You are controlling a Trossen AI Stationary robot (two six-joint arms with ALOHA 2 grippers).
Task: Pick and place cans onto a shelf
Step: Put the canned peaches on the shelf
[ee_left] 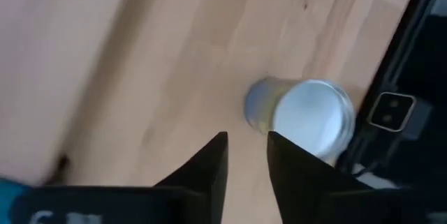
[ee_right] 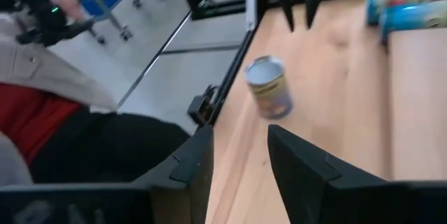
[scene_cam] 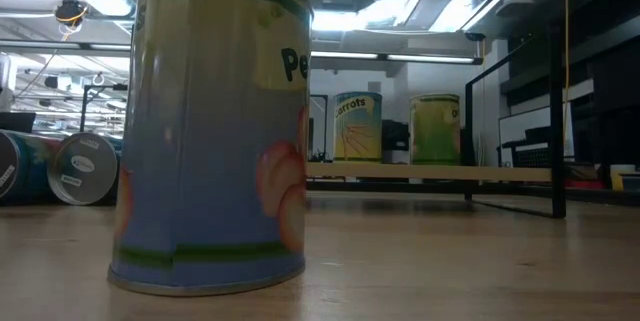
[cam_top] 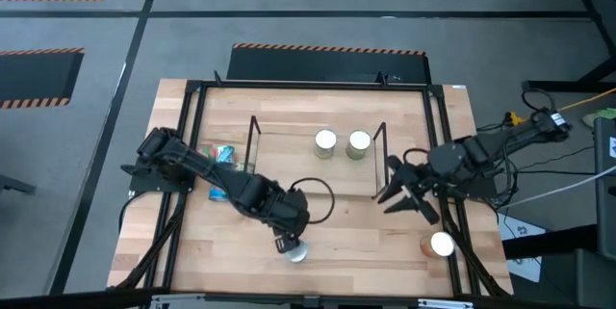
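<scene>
A can (cam_top: 297, 251) with a white top and a blue, yellow and green label stands upright by the table's near edge. It fills the low view (scene_cam: 210, 131) and also shows in the left wrist view (ee_left: 307, 119). My left gripper (cam_top: 286, 243) hovers just above and beside it, fingers (ee_left: 209, 172) a narrow gap apart, touching nothing. Two cans (cam_top: 325, 142) (cam_top: 358, 143) stand on the black wire shelf (cam_top: 254, 141). Another can (cam_top: 441, 244) stands at the near right. My right gripper (cam_top: 404, 201) is open and empty beside the shelf's right end.
Blue and green cans (cam_top: 223, 155) lie on their sides at the left under my left arm; they also show in the low view (scene_cam: 85, 168). The black table-edge frame (cam_top: 435, 126) runs round the table. A person (ee_right: 49, 77) sits beyond the near edge.
</scene>
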